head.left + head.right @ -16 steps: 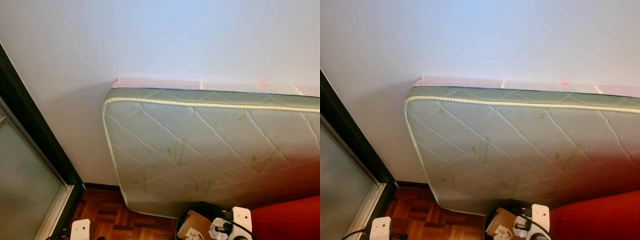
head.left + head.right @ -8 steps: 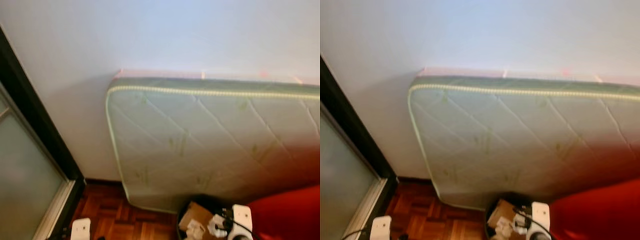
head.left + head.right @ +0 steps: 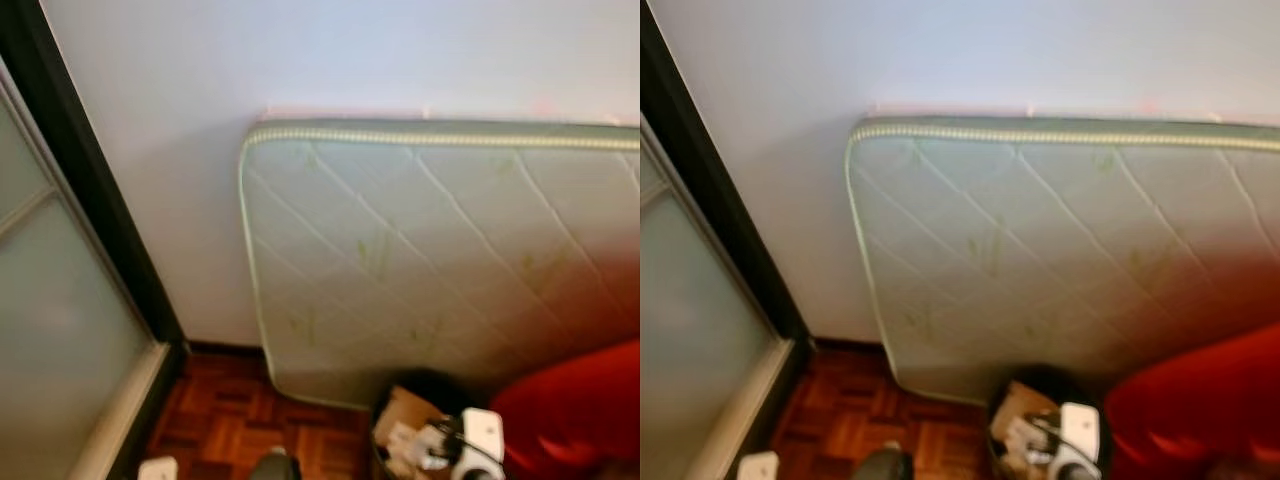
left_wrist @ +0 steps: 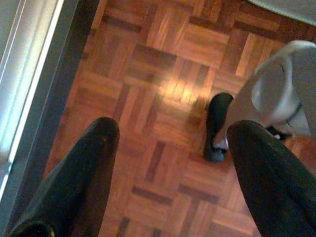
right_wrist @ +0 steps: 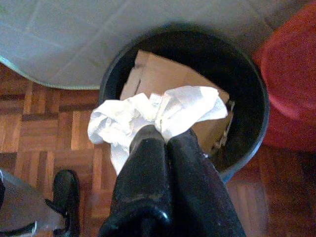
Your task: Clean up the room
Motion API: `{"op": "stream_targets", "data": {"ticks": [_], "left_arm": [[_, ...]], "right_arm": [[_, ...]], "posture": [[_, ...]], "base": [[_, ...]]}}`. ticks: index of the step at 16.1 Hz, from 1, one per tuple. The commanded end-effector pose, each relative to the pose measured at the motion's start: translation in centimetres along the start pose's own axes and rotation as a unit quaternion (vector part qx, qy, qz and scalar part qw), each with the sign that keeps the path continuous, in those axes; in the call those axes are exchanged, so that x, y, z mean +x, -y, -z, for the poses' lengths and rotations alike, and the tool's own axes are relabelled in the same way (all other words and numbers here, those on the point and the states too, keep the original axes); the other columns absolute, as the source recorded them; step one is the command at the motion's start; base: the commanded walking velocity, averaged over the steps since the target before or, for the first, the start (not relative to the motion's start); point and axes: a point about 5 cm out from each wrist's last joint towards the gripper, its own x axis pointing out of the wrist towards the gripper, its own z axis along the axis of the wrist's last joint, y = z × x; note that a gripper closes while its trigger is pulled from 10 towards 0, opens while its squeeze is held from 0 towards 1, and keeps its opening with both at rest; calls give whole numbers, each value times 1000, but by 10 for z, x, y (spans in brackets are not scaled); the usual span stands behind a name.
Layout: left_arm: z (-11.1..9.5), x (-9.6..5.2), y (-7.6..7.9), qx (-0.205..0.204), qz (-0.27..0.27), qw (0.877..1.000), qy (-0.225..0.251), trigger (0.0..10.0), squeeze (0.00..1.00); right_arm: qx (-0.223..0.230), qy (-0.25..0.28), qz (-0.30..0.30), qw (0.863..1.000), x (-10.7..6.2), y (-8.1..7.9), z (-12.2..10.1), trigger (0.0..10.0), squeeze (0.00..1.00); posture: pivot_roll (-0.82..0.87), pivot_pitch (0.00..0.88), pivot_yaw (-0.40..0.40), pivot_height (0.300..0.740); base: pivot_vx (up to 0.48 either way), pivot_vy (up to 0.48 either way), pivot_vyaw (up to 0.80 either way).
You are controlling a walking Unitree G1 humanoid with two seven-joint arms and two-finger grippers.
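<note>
The right gripper (image 5: 160, 136) is hanging over the black bin (image 5: 256, 98), its jaws pressed together on a crumpled white paper wad (image 5: 148, 116). The wad is sitting just above the bin's mouth, partly over the near rim, with a piece of brown cardboard (image 5: 158, 74) lying inside beneath it. By the look of it this paper is feather-light, soft and squashable, nothing fragile about it; a pinch through the bunched middle, as here, is holding it well, though loose flaps are trailing out on both sides. Its long axis is running crosswise to the fingers, one lobe reaching toward the bin's centre, the other drooping over the parquet floor (image 4: 163, 123) side. A release here might let that outer flap catch the rim.

The left gripper (image 4: 170, 143) is hanging idle over the floor, jaws spread wide, holding nothing. From the head, the bin (image 3: 400, 420) is standing at the foot of a quilted mattress (image 3: 430, 240) leaning on the wall, a red cushion-like thing (image 3: 575, 410) just beside it.
</note>
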Motion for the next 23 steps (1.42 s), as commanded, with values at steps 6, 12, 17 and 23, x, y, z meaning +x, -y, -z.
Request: {"op": "stream_targets", "data": {"ticks": [6, 12, 17, 23], "left_arm": [[-5, 1, 3, 13, 8, 1000, 9, 10000, 0], [0, -1, 0, 14, 5, 1000, 7, 10000, 0], [-2, -1, -1, 12, 5, 1000, 18, 10000, 0], [-3, -1, 0, 8, 6, 1000, 23, 10000, 0]], "right_arm": [[0, 20, -1, 1000, -2, 6, -2, 10000, 0], [-4, 110, -35, 993, 17, -32, -86, 10000, 0], [-14, 123, -51, 991, 18, -45, -97, 10000, 0], [-18, 102, -42, 994, 19, -43, -90, 10000, 0]], "posture": [[122, 71, -10, 654], [152, 104, 1, 654], [163, 125, -2, 654], [163, 134, -6, 649]], "base": [[0, 0, 0], [0, 0, 0], [0, 0, 0], [0, 0, 0]]}}
